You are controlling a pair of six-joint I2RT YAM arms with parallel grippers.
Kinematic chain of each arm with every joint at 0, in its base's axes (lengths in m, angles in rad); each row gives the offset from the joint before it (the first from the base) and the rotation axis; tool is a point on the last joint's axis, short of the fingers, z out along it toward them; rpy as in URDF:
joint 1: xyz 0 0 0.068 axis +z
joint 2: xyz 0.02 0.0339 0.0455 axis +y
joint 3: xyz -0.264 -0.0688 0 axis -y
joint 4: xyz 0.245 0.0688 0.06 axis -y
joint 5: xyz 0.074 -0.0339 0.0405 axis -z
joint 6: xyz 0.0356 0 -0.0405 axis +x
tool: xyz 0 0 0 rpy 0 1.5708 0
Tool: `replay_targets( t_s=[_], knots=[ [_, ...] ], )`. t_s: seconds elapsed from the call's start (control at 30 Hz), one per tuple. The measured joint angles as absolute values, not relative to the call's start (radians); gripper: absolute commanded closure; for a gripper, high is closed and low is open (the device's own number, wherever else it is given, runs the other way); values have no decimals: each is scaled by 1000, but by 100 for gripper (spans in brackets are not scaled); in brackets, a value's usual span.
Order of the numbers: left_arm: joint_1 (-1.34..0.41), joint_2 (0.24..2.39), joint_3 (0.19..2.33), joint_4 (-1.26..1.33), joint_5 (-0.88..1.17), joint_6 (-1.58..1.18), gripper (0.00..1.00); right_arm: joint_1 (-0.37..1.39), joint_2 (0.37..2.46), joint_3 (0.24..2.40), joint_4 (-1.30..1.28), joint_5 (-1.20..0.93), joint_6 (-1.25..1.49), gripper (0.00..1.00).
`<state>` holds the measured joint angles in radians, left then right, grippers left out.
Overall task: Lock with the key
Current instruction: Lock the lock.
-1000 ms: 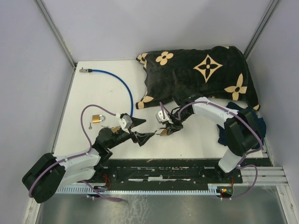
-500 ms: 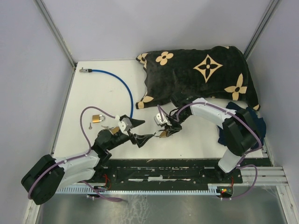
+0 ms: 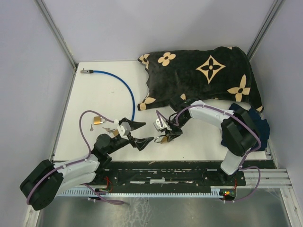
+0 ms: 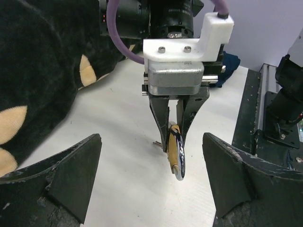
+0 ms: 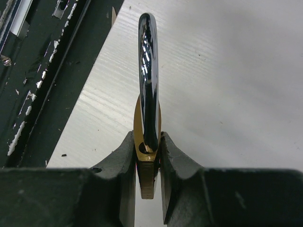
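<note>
Brass padlock [image 5: 147, 101], shackle pointing outward, edge-on over the bare white tabletop [image 3: 104, 99], between the black patterned blanket [image 3: 189, 80] and the dark near-edge rail [image 3: 180, 172]. The right gripper [image 4: 174, 137] clamps the lock's body on both faces. The left gripper [image 3: 146, 132], spread wide, faces it without contact.

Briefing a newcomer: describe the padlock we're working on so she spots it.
Find the black flower-patterned blanket at the far right. Just nearer, the right gripper clamps a brass padlock with a chrome shackle. The other brass padlock lies loose at left.
</note>
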<state>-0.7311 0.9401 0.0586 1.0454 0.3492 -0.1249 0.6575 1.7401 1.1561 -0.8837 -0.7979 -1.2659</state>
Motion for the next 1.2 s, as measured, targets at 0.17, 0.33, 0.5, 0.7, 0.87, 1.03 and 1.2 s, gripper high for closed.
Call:
replay_targets(
  t_s=[0.17,0.33,0.5,0.7,0.87,1.03,1.2],
  knots=[
    [-731,927,58,1051,350,-124,7,657,1740,1158,-885,-794,-1266,98],
    [-731,953,58,1062,349,-124,7,657,1741,1158,-885,-791,-1266,98],
    [-731,972,58,1074,350,-124,10,657,1751,1162,-889,-789,-1266,98],
    [-731,976,59,1054,360,-93,25,658,1751,1163,-889,-786,-1267,98],
    [-731,1053,84,1022,400,-71,30,662,1751,1163,-891,-786,-1267,98],
    [-732,1174,88,1081,430,-101,35,666,1753,1164,-887,-783,-1259,98],
    [-749,1237,93,1133,437,-130,37,666,1768,1170,-870,-778,-1232,98]
  ],
)
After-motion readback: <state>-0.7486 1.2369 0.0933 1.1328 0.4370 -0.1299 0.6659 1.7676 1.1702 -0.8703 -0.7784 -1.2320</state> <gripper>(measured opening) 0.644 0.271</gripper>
